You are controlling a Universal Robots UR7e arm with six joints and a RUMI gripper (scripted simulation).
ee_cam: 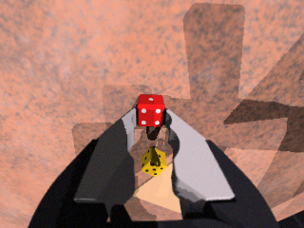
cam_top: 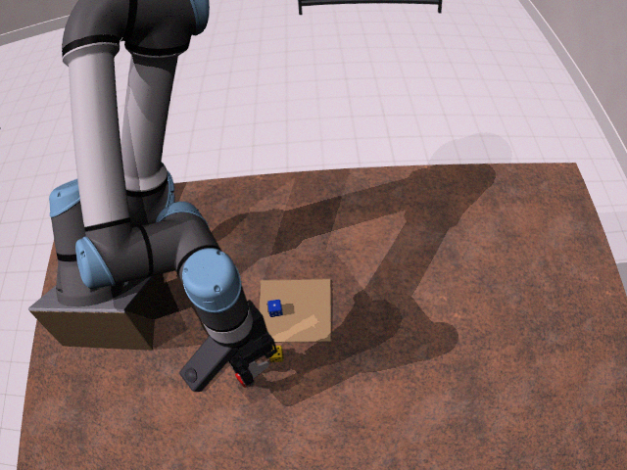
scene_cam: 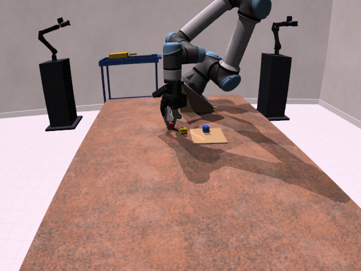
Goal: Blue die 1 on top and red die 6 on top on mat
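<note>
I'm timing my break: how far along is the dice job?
The blue die looks done: on the mat, 1 up. In hand: the red die, off the mat, between the jaws, showing 4 and 1 in the wrist view. Left: turning it 6-up and setting it flat, fully on the mat.

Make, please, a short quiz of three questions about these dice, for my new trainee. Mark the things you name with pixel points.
1. Which die is between the fingertips of the claw [cam_top: 243, 377] [scene_cam: 171, 125] [ee_cam: 151, 114]?
2. True or false: the yellow die [cam_top: 276, 353] [scene_cam: 183, 130] [ee_cam: 160, 164] is off the mat [cam_top: 306, 292] [scene_cam: 214, 139] [ee_cam: 161, 194].
3. What number is on top of the blue die [cam_top: 274, 307] [scene_cam: 206, 129]?
A) 1
B) 4
C) 6

Key: 1. The red die [cam_top: 239, 378] [scene_cam: 170, 125] [ee_cam: 151, 112]; 2. True; 3. A
</note>
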